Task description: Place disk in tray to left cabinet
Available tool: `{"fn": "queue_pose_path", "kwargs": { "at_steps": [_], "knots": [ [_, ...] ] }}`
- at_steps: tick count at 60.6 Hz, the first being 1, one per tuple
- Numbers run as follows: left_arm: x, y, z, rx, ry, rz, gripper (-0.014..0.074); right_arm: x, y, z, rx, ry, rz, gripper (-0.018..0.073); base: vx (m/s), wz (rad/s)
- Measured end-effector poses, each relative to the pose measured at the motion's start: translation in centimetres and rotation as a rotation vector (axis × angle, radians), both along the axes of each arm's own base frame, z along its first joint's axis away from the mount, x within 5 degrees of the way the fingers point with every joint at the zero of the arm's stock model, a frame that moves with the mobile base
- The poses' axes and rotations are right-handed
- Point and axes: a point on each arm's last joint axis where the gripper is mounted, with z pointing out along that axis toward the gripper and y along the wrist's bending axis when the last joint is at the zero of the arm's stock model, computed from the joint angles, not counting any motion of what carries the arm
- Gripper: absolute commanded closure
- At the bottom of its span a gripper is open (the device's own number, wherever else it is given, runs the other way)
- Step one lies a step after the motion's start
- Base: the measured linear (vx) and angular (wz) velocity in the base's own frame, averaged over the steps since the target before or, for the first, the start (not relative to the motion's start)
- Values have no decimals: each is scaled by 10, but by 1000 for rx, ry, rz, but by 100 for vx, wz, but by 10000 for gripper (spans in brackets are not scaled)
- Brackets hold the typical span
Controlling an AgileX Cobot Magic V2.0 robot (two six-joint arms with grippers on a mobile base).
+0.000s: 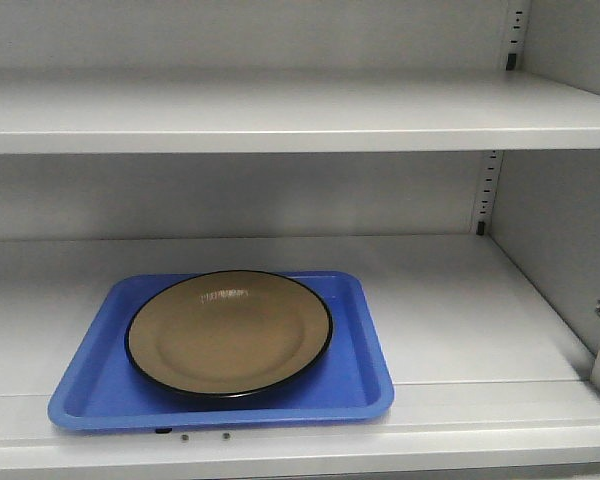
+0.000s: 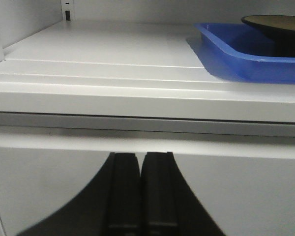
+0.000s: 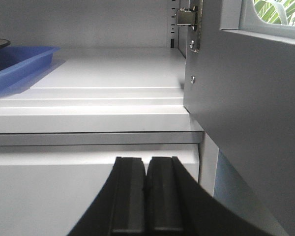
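The tan disk with its black rim lies flat in the blue tray, which rests on the lower shelf of the left cabinet, near the front edge. In the left wrist view the tray shows at upper right with the disk on it. My left gripper is shut and empty, below the shelf's front lip. The right wrist view catches the tray at far left. My right gripper is shut too, holding nothing, below the shelf edge. Neither gripper appears in the front view.
An upper shelf spans the cabinet above. A perforated strip runs up the back right corner. The open grey cabinet door with its hinge stands close on my right gripper's right side.
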Motion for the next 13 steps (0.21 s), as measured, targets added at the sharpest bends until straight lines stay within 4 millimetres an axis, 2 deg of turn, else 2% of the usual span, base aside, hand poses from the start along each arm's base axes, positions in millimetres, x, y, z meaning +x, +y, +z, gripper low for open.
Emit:
{"fn": "queue_pose_path", "kwargs": {
  "at_steps": [13],
  "knots": [
    [0, 0, 0, 0, 0, 0, 584, 0, 0, 0, 0, 0, 0, 568, 0, 0]
  ]
}}
